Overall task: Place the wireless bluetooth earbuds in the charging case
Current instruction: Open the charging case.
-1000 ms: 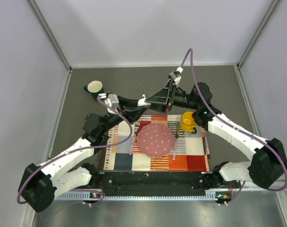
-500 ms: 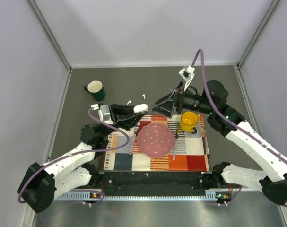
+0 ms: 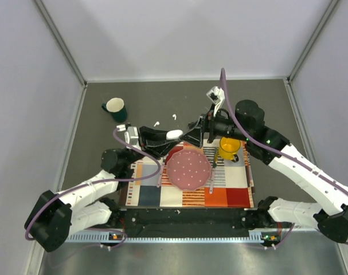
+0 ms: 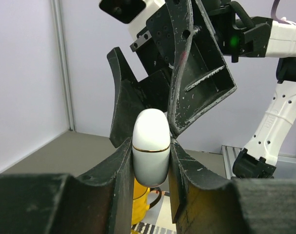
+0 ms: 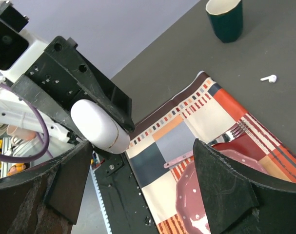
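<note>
My left gripper point(image 3: 174, 136) is shut on the charging case point(image 3: 174, 133), a white rounded case with its lid closed along a thin gold seam. It holds the case point(image 4: 150, 146) in the air over the far edge of the placemat, pinched between both fingers point(image 4: 119, 170). My right gripper point(image 3: 192, 134) is open and empty just right of the case point(image 5: 100, 126), with its jaws spread wide on either side of the case's top point(image 4: 152, 92). Two tiny white earbuds point(image 3: 156, 123) point(image 3: 175, 117) lie on the grey table beyond the grippers. One earbud point(image 5: 269, 78) shows in the right wrist view.
A dark green mug point(image 3: 114, 107) stands at the far left. A checked placemat point(image 3: 237, 183) carries a pink dotted plate point(image 3: 188, 169), a yellow mug point(image 3: 229, 146) and a fork point(image 5: 230, 134). Grey walls enclose the table.
My left gripper has drawn the case nearer, over the placemat's far edge. My right gripper swung away to the right, then came back to the case, open.
</note>
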Available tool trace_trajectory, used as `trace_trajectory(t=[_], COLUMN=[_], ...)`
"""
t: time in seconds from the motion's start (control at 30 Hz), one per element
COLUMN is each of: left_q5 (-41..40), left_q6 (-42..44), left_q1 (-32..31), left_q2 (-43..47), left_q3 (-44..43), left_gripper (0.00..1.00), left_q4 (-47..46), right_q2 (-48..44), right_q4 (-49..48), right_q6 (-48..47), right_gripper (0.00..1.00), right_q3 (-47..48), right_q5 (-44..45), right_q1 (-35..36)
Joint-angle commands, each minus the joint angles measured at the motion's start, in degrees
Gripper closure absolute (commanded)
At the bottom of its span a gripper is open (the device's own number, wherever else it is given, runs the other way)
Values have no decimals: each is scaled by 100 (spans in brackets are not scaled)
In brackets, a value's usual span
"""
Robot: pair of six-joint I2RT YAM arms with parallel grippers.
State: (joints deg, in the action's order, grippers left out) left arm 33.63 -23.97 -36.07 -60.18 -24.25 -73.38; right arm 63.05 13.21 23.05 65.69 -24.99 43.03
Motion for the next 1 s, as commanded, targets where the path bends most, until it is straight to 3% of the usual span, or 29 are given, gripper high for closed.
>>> trace_trajectory(t=[0.0,0.33,0.73,0.97], left_q5=[311,821,-40,-374], left_q6=[-91,-161,463,665], left_q1=[-22,-22,-22,-22], left_q2=[-20,121,797,1351], left_q3=[-106,-37,385,658], left_gripper=[100,100,100,100], left_q4=[-1073,-1047,-36,315], right_q2=[120,489,349,506], right_q4=[-117,-459,-1848,-1349], right_q6=[-20,577,1509,1632], right_gripper=[17,17,15,17], right_q3=[347,691,374,401], right_q5=[495,57,-963,-411], right_q1=[39,-215,-645,-1084])
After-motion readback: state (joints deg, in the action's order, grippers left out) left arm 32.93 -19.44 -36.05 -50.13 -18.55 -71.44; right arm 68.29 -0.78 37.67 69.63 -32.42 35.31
